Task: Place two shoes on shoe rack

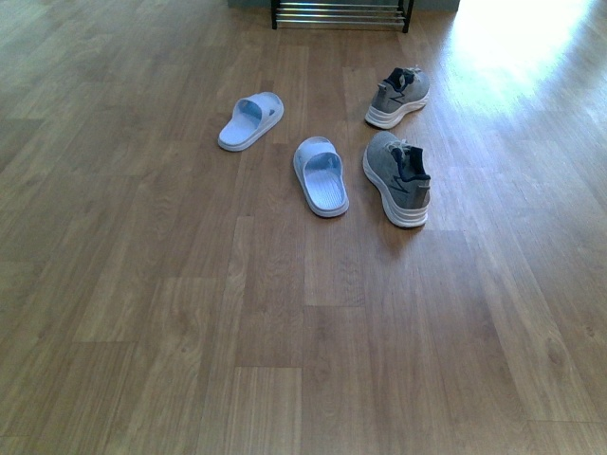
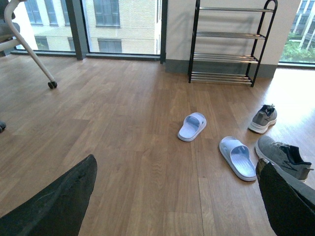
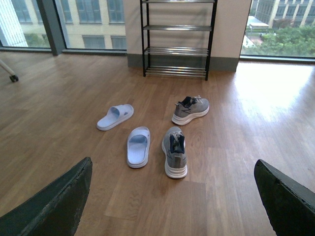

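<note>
Two grey sneakers lie on the wooden floor: the nearer sneaker and the farther sneaker. Left of them lie two pale blue slides, one near and one farther. The shoe rack stands against the far wall with bare shelves. My left gripper and right gripper are both open, high above the floor, short of the shoes, holding nothing. Neither arm shows in the front view.
A chair leg with a castor stands far left. Large windows flank the wall behind the rack. Bright sunlight glares on the floor at the right. Bare wood floor stretches between me and the shoes.
</note>
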### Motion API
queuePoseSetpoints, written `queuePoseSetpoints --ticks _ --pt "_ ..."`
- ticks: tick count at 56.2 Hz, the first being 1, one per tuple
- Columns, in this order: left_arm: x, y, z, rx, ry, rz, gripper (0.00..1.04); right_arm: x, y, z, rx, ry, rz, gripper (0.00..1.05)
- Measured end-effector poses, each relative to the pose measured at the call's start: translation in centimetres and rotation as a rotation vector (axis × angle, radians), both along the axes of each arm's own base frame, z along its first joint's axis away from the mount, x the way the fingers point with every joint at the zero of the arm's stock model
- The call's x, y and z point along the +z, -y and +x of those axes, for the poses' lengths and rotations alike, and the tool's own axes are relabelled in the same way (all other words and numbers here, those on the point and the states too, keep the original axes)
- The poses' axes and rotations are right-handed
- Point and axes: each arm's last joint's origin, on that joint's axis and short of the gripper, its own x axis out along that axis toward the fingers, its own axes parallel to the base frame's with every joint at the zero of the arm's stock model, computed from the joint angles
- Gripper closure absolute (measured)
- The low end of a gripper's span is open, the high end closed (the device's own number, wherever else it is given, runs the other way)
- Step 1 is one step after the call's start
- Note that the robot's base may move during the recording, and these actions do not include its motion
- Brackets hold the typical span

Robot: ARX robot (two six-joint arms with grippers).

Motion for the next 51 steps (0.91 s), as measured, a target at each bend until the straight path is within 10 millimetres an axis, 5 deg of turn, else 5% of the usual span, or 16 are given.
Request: queuePoseSetpoints --ticks 51 --pt "0.00 0.00 0.00 0.000 0.000 0.000 0.09 0.00 0.00 0.00 0.000 0.000 0.000 0.09"
